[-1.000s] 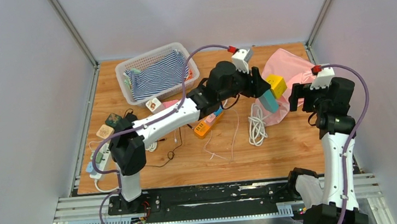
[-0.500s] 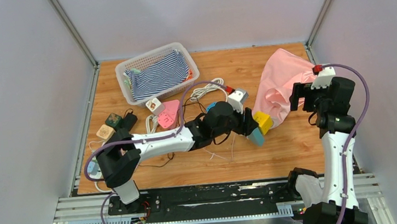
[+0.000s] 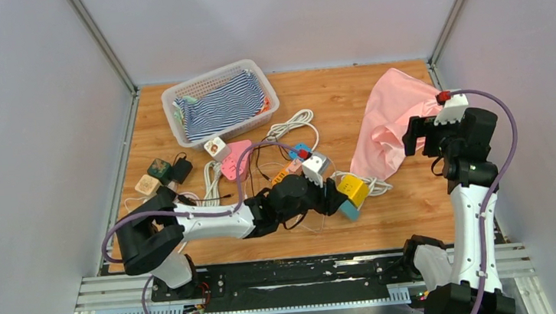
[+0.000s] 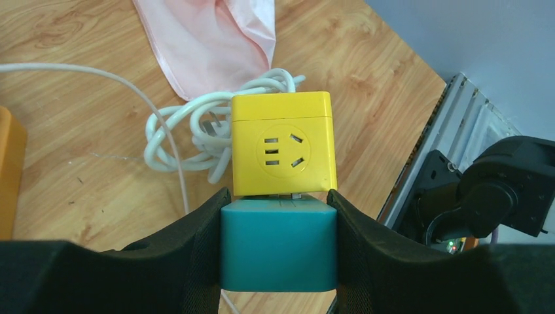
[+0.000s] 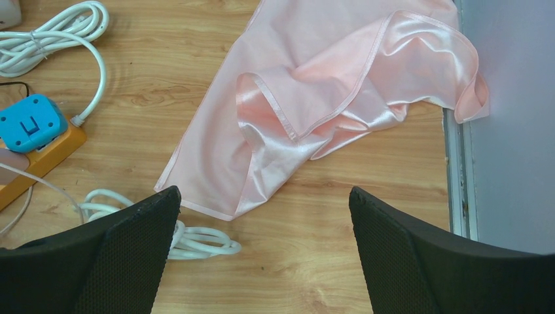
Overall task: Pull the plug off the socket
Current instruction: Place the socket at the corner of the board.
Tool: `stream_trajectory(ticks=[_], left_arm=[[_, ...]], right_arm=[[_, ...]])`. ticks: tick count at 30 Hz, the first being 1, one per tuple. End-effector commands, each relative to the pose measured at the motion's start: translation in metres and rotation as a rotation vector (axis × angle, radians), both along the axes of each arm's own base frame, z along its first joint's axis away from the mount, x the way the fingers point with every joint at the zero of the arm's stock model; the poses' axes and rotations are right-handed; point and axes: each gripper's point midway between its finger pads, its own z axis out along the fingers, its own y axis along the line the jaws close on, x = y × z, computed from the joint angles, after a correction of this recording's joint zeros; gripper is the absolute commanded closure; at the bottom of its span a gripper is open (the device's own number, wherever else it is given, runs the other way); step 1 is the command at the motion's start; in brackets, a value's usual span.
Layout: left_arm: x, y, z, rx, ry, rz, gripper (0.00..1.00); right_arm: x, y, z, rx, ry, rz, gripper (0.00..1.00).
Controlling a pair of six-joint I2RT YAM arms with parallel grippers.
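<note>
My left gripper (image 4: 278,216) is shut on a teal cube plug (image 4: 278,245). The plug is joined to the near face of a yellow cube socket (image 4: 281,144), with a thin gap and a metal prong showing between them. In the top view the left gripper (image 3: 335,201) holds the teal plug (image 3: 349,210) and yellow socket (image 3: 353,187) low over the table's front middle. The socket's coiled white cable (image 4: 190,134) lies behind it. My right gripper (image 5: 262,216) is open and empty, held high at the right (image 3: 420,134) above a pink cloth (image 5: 314,98).
A white basket (image 3: 177,97) with striped cloth stands at the back left. An orange power strip (image 5: 46,154) with a blue plug (image 5: 29,124), a pink adapter (image 3: 235,158), small cubes and loose cables lie at centre left. The table's metal front rail (image 4: 451,124) is close.
My left arm has swung back and down toward the table's front, carrying the teal plug and yellow socket with the cable trailing. The right arm has not moved.
</note>
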Motion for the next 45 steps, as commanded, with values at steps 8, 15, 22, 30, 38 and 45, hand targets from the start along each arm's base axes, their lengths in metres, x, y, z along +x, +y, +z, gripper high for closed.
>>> stream_trajectory(ticks=[8, 15, 22, 30, 38, 45], left_arm=[[-0.038, 0.030, -0.075, 0.134, -0.110, -0.010, 1.00], [-0.052, 0.037, -0.108, 0.272, -0.201, -0.066, 0.95], [-0.050, 0.037, -0.131, 0.343, -0.218, -0.070, 0.80], [-0.042, 0.033, -0.134, 0.365, -0.241, -0.039, 0.40], [-0.047, 0.032, -0.117, 0.321, -0.247, -0.066, 0.00], [-0.059, 0.037, -0.072, 0.213, -0.282, -0.125, 0.00]], right_arm=[[0.002, 0.008, 0.000, 0.027, -0.013, 0.054, 0.00], [0.002, 0.011, -0.001, 0.032, -0.013, 0.070, 0.00], [0.002, 0.014, -0.002, 0.041, -0.010, 0.090, 0.00], [0.000, 0.024, -0.002, 0.046, -0.015, 0.151, 0.00], [-0.012, 0.058, -0.005, 0.092, -0.020, 0.378, 0.01], [-0.021, 0.080, -0.003, 0.113, -0.045, 0.525, 0.02]])
